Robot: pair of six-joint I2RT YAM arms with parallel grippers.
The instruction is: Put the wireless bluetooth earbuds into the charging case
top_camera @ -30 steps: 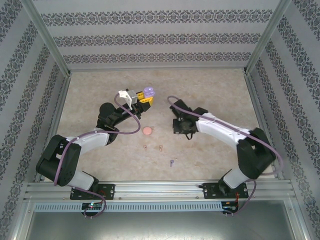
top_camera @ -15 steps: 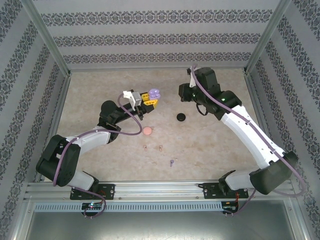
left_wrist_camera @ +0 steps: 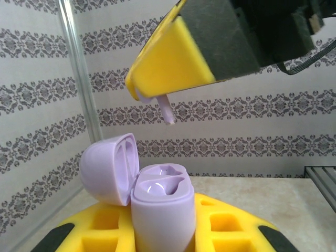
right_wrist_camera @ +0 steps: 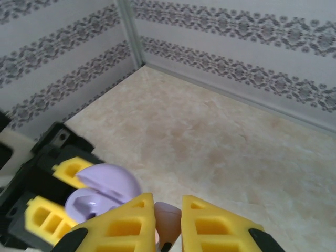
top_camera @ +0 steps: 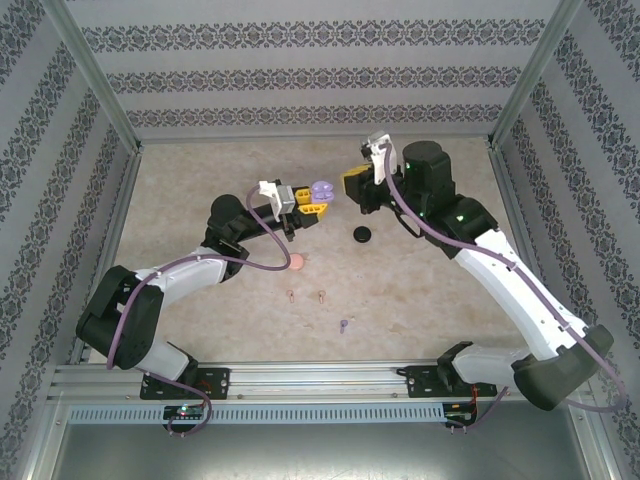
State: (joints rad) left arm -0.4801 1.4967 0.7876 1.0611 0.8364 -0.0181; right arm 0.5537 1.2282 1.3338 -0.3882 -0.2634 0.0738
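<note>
purple earbud (left_wrist_camera: 167,111) | stem points down, near-vertical | above open purple case (left_wrist_camera: 160,210)

The open case (top_camera: 320,188) sits in the left gripper (top_camera: 308,198), 1 earbud (left_wrist_camera: 167,111) in the right gripper (top_camera: 352,184) just beside; 3 earbuds (top_camera: 321,296) lie on the table (top_camera: 430,290).

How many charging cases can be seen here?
3. The open purple case is held in the left gripper; the black case and the pink case lie on the table. The arms could hide others.
</note>
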